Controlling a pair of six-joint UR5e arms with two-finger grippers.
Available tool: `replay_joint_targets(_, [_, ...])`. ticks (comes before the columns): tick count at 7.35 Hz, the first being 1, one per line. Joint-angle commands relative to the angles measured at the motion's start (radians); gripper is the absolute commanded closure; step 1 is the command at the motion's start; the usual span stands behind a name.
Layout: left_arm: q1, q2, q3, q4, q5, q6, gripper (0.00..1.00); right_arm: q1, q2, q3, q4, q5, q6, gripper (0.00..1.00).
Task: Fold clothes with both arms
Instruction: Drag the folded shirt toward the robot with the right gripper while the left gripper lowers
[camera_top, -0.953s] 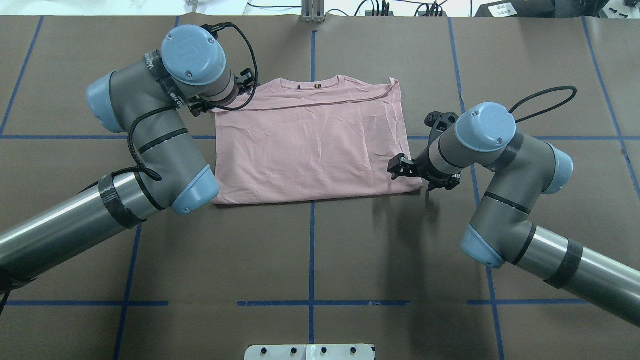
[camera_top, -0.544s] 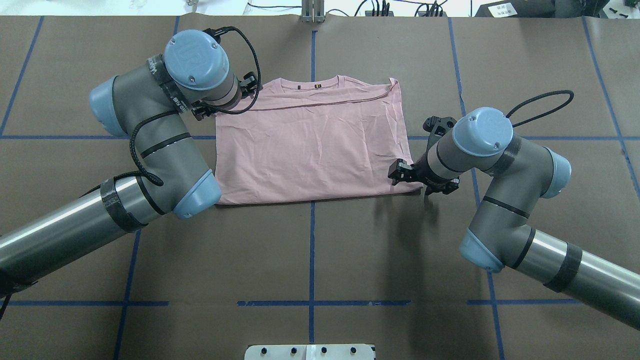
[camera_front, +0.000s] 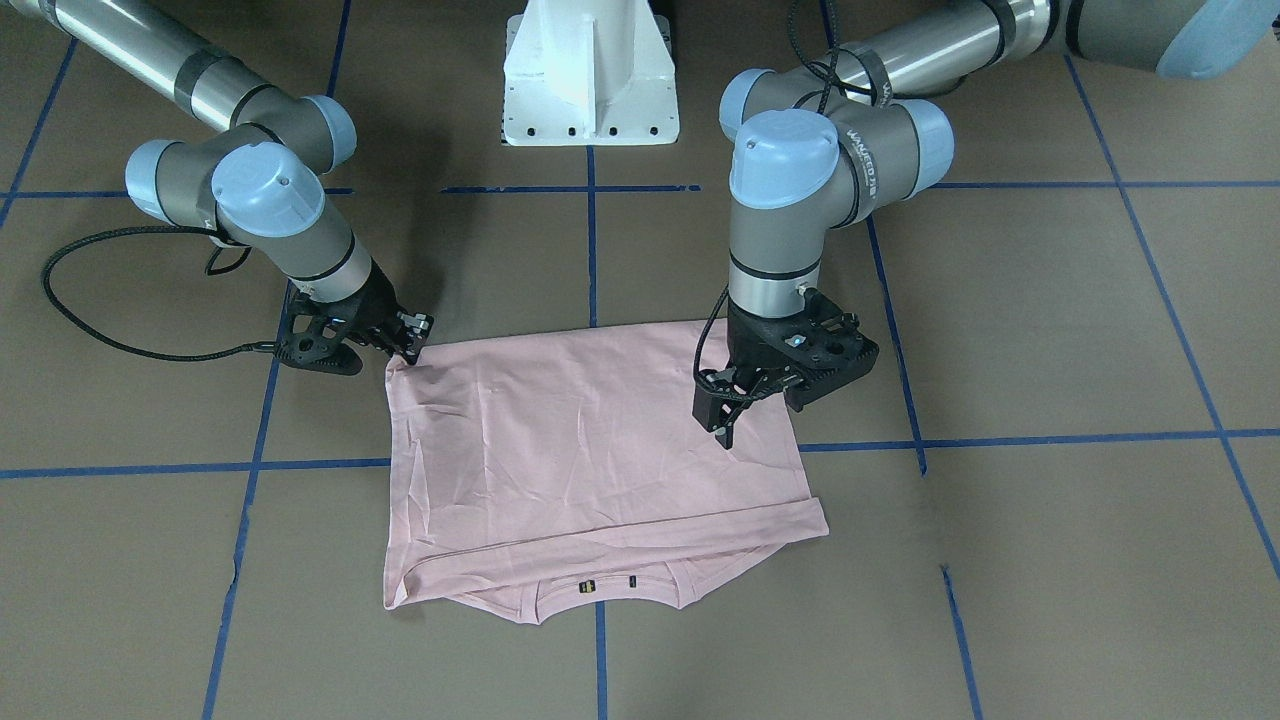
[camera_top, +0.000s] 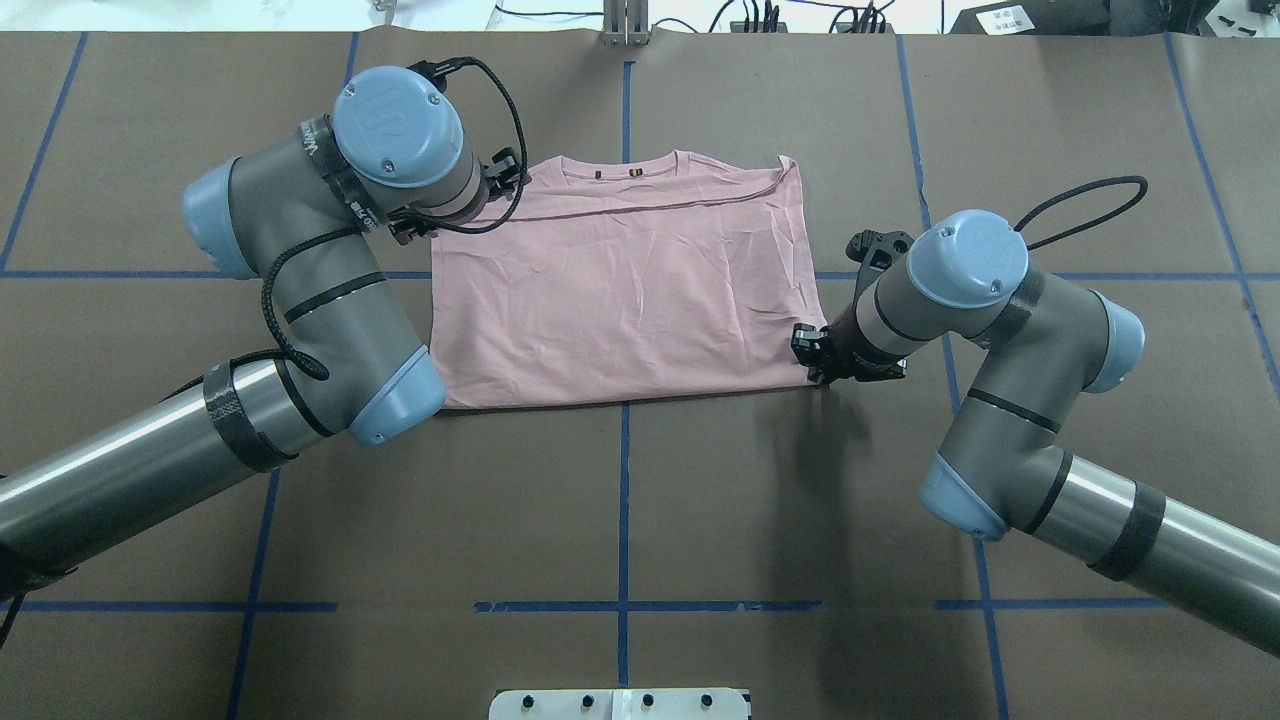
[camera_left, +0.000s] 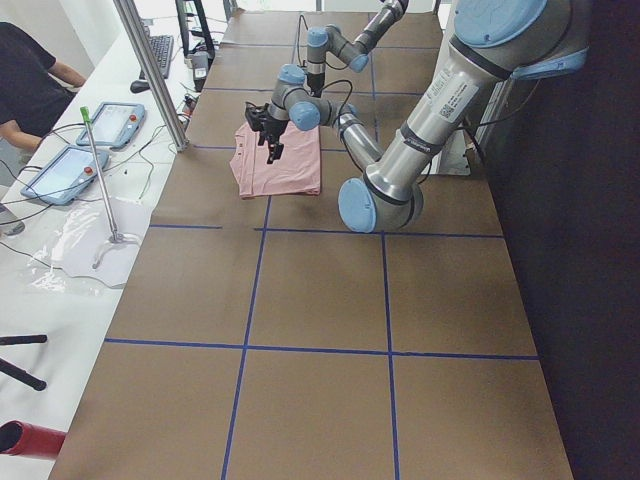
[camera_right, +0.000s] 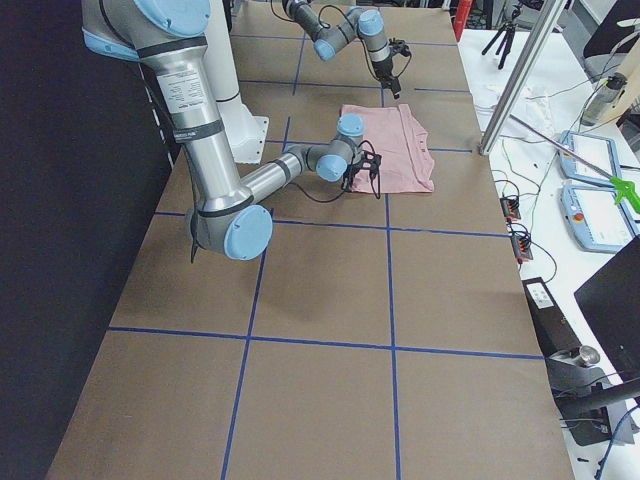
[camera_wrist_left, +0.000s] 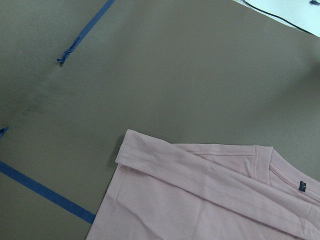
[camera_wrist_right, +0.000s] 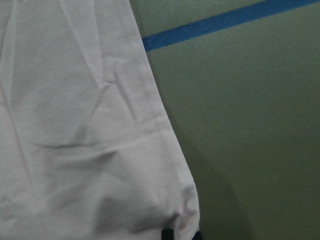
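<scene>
The pale pink T-shirt (camera_top: 620, 290) lies flat on the brown table, sleeves folded in and collar (camera_top: 635, 165) on the far side; no print shows. My right gripper (camera_front: 412, 345) is low at the shirt's near-right corner (camera_top: 822, 378). It is closing on the cloth, which bunches at the fingertips in the right wrist view (camera_wrist_right: 182, 215). My left gripper (camera_front: 725, 435) hangs fingers-down above the shirt's left side near the folded sleeve (camera_wrist_left: 150, 155). It is open. In the overhead view the left wrist (camera_top: 400, 130) hides it.
The white pedestal base (camera_front: 590, 80) stands at the robot's side of the table. Blue tape lines (camera_top: 624, 500) cross the brown cover. Beyond the far edge are a metal post (camera_left: 150, 70), tablets (camera_left: 75, 170) on a white bench and a seated person (camera_left: 30, 80).
My right gripper sank toward the shirt's near-right corner and its jaws narrowed onto the cloth. The left arm drifted slightly right, further over the shirt's left edge.
</scene>
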Motion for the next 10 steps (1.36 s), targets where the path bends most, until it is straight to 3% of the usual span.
replay_joint_targets(1, [0.008, 0.007, -0.026, -0.001, 0.007, 0.000, 0.00, 0.011, -0.004, 0.013, 0.001, 0.007, -0.001, 1.00])
replay_joint_targets(3, [0.010, 0.010, -0.035, -0.001, 0.015, 0.000, 0.00, 0.010, -0.073, 0.079, 0.001, 0.004, -0.001, 1.00])
replay_joint_targets(5, [0.034, 0.021, -0.061, 0.002, 0.033, 0.000, 0.00, -0.092, -0.264, 0.278, 0.001, -0.008, 0.014, 1.00])
replay_joint_targets(7, [0.068, 0.045, -0.089, 0.002, 0.071, -0.006, 0.00, -0.262, -0.442, 0.467, 0.001, -0.010, 0.093, 1.00])
replay_joint_targets(9, [0.091, 0.064, -0.121, 0.006, 0.074, -0.022, 0.00, -0.515, -0.452, 0.504, 0.003, -0.015, 0.244, 1.00])
replay_joint_targets(10, [0.099, 0.064, -0.127, 0.006, 0.074, -0.022, 0.00, -0.576, -0.449, 0.507, 0.013, -0.027, 0.298, 0.14])
